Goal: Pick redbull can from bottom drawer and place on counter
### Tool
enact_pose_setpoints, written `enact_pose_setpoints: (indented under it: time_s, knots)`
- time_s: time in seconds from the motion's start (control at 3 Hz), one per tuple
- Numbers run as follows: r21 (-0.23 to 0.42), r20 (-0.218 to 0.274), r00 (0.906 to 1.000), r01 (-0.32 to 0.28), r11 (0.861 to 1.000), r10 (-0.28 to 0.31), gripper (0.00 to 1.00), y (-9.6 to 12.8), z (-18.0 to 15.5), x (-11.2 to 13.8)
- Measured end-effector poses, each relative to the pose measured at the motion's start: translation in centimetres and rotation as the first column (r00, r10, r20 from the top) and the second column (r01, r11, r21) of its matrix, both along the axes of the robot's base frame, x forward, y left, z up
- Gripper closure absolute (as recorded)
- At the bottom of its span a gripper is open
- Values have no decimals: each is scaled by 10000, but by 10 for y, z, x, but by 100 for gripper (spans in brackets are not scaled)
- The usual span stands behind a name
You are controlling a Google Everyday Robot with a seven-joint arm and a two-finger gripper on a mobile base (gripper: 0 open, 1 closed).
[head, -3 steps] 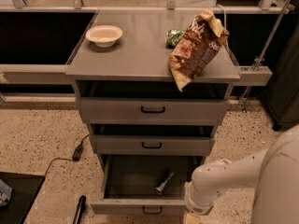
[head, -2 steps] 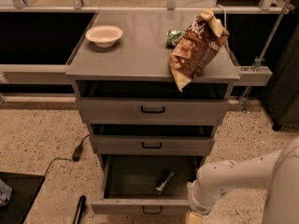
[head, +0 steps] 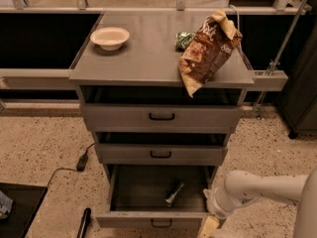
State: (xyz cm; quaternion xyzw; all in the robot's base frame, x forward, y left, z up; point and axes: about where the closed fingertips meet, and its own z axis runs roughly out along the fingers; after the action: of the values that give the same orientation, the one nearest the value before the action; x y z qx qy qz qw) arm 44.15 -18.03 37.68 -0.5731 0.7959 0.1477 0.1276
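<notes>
The can (head: 174,194) lies tipped in the open drawer (head: 130,218), its long axis running front-left to back-right. The gripper (head: 209,226) is by the drawer's right front corner; it is fully open.

White rnd arm (head: 257,187), tan gripper (head: 208,227) btm-right

I can't make out one readable word on my feed: the brown snack bag (head: 208,48), at about one o'clock on the tabletop (head: 148,58), carries pale lettering near its top, but it won't resolve into letters. The redbull can (head: 174,193), lying in the bottom drawer (head: 148,219) at six o'clock, shows no legible marking. The tool (head: 208,226) sits at roughly five o'clock, low by that drawer's right front corner, and I see no label on it.
</notes>
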Motion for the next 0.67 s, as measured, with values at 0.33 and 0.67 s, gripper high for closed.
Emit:
enact_pose_setpoints:
  time_s: [0.33,0.67]
  knots:
    - [-840,1011,9937,-401,9957,486,0,-5,-7,53]
    - [-905,1298,9871,-824,9925,938,0,26,-7,74]
